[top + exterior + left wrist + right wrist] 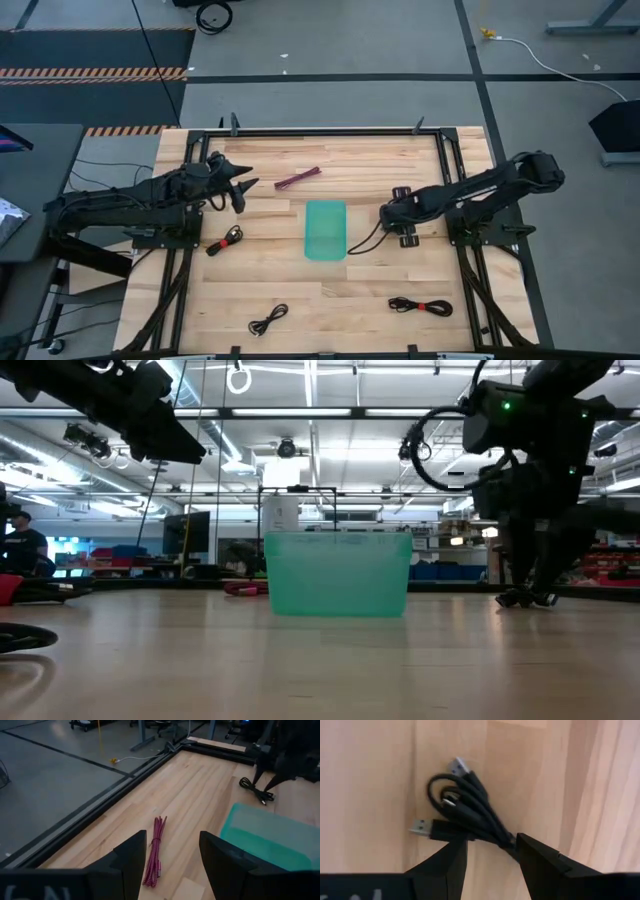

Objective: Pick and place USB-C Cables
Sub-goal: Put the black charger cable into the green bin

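Right of centre in the high view, right gripper [397,213] is hanging over a black USB-C cable [465,817], fingers apart, nothing clamped yet. Teal tray [325,230] is looking empty, so approx. all cables are remaining: maroon cable [297,178] upper centre, others at left, at right and along bottom. Left gripper [240,192] is waiting upper left, fingers apart.

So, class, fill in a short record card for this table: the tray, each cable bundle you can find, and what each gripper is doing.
tray: translucent teal plastic tray, mid-table, nothing visible inside
maroon cable: straight maroon-purple cable bundle, beyond the tray, ahead of the left gripper
black cables: black coiled cable bundle at the right gripper; red-tied black bundle; thin black coil; red-tied black bundle at the near right
left gripper: open, raised above the table
right gripper: open, low, straddling the cable
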### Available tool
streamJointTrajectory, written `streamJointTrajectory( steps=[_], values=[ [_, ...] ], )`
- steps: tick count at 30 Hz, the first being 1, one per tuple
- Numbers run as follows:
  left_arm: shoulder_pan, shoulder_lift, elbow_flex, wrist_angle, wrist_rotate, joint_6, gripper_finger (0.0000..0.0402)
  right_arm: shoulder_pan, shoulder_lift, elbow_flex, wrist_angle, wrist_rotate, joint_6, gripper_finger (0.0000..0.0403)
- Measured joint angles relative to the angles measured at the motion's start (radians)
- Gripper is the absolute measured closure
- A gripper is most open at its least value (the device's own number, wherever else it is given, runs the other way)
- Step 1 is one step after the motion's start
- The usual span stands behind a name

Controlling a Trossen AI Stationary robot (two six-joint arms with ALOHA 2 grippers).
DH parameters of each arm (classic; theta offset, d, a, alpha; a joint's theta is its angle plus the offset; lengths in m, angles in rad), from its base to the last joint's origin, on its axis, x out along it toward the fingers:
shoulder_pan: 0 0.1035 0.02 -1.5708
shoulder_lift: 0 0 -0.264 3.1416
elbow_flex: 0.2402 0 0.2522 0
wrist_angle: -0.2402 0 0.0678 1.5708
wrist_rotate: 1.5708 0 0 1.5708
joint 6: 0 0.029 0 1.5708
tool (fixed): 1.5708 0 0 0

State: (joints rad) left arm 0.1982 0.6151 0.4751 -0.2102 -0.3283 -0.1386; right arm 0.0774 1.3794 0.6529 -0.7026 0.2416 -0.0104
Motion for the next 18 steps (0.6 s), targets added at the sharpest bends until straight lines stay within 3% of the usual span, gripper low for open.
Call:
streamJointTrajectory(
  steps=[10,18],
  values=[
    [0.000,0.000,0.001,0.002,0.000,-0.006,0.0212,-0.015,0.120,0.006,0.014,0.040,0.038,0.0249],
    [0.000,0.000,0.001,0.017,0.000,0.004,0.0212,-0.016,0.066,0.024,0.056,0.005,0.124,0.0375]
  ],
)
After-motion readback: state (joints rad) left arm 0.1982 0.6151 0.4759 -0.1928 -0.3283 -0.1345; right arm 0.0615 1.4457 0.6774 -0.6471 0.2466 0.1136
